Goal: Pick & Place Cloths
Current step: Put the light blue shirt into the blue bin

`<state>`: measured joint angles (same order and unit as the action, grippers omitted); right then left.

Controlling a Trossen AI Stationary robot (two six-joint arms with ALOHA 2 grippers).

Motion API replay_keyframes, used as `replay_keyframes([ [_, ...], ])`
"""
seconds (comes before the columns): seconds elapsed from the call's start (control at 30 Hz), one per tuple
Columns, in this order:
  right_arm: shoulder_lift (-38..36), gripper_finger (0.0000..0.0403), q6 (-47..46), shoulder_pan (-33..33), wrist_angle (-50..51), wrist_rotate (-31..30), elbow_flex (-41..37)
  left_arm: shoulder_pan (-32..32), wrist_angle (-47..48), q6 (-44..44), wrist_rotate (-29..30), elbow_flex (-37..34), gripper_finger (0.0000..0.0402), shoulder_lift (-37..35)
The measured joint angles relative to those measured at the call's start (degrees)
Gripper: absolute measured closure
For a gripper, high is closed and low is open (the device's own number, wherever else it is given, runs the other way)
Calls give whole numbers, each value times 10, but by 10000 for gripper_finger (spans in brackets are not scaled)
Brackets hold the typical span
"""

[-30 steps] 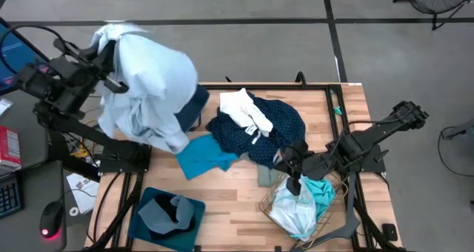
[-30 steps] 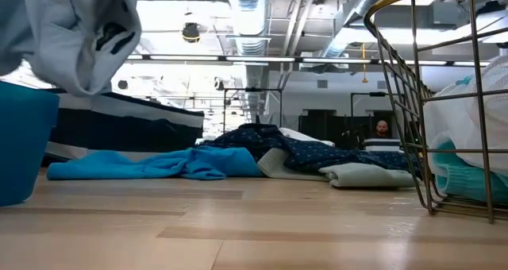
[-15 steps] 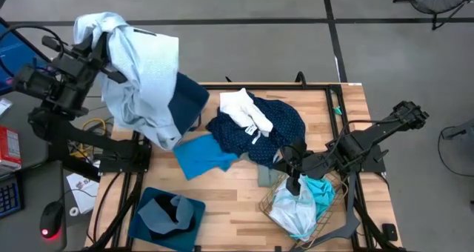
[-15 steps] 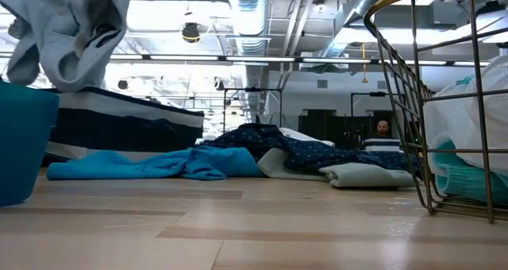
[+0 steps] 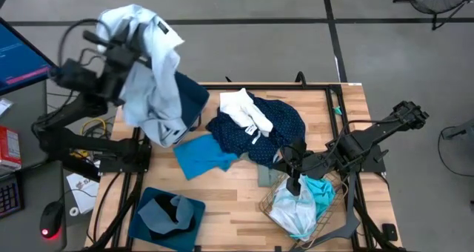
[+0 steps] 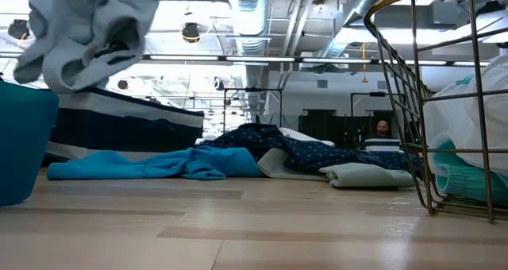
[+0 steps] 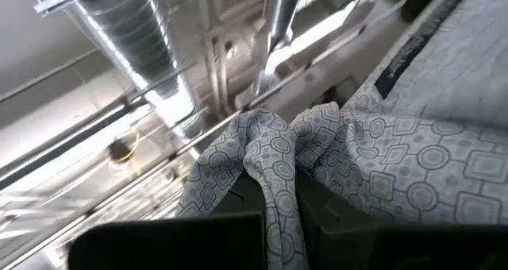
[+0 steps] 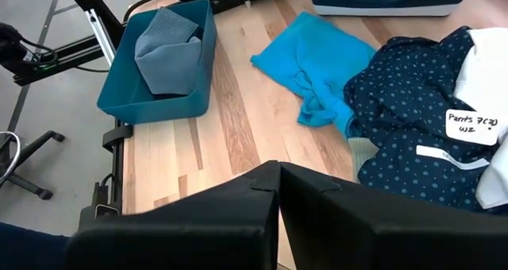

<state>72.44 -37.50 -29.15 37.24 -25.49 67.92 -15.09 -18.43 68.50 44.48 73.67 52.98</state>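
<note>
- One left gripper (image 5: 122, 48), clenched on one pale blue-white patterned cloth (image 5: 152, 78), holds it raised above the table's far left corner.
- One right gripper (image 5: 292, 179), closed with nothing in it, sits over one wire mesh basket (image 5: 268, 201).
- On the wooden table (image 5: 229, 189): one bright cyan cloth (image 5: 204, 156), one navy dotted cloth (image 5: 278, 130), one white cloth (image 5: 244, 111).
- One grey cloth (image 8: 165, 54) lies in one teal fabric bin (image 8: 131, 103).
</note>
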Motion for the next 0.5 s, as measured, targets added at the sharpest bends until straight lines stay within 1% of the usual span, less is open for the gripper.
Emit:
replay_keyframes([
  [0.17, 0, 398, -3, -8, 0, 1, 0, -78, 3, -34, 0, 0, 399, 24],
  [0.2, 0, 398, -4, -11, 0, 1, 0, -89, 7, -47, -8, 0, 399, 24],
  [0.3, 0, 397, -5, -17, 0, 1, 0, -127, 24, -105, -57, 0, 399, 22],
  [0.4, 0, 397, -6, -23, 0, 1, 0, -151, 66, -165, -81, 0, 399, 21],
  [0.5, 0, 397, -14, -24, 0, 1, 0, -154, 127, -199, -88, -6, 399, 23],
])
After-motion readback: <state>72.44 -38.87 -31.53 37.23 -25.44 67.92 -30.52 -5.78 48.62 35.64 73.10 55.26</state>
